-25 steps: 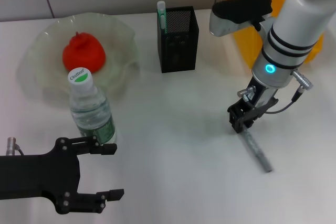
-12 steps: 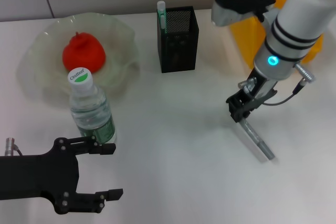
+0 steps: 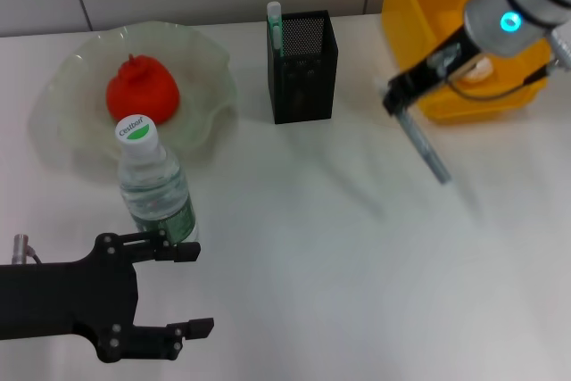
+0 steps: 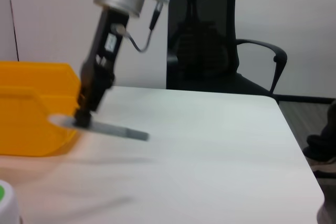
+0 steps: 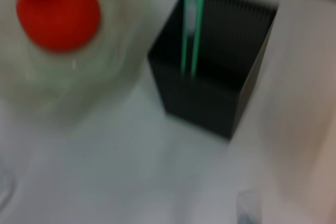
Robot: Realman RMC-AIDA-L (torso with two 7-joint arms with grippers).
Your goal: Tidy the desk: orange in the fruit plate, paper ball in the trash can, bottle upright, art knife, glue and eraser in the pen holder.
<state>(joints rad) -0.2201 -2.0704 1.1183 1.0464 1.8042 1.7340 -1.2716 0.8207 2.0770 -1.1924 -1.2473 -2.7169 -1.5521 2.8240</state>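
1. The white bench [image 3: 294, 247] is seen carrying every item of the task.
2. The yellow trash can [image 3: 446, 33] is placed at the far right of the bench; in the left wrist view its low wall [image 4: 31, 108] is seen just behind the right arm's hand.
3. The fruit plate [image 3: 67, 127] is set at the far left, and the orange [image 3: 141, 88] is seen lying inside it, near its middle.
4. The left hand [image 3: 183, 289] is held low over the near left of the bench, its black fingers spread apart, nothing between them; the upper finger is shown just in front of the bottle's base, though contact cannot be judged.
5. The pen holder [image 3: 303, 69] is stood between the plate and the trash can, apart from both; a white stick with a green stripe [image 3: 274, 24] is seen upright in its left corner, and is also shown in the right wrist view [image 5: 191, 24].
6. The bottle [image 3: 153, 186] is stood upright just in front of the plate, cap up.
7. The right hand [image 3: 399, 102] is raised above the bench, beside the trash can's front left corner, and is pinched on the upper end of the art knife.
8. The art knife [image 3: 426, 151], a slim grey stick, is held clear of the bench, slanting down and away from the hand.
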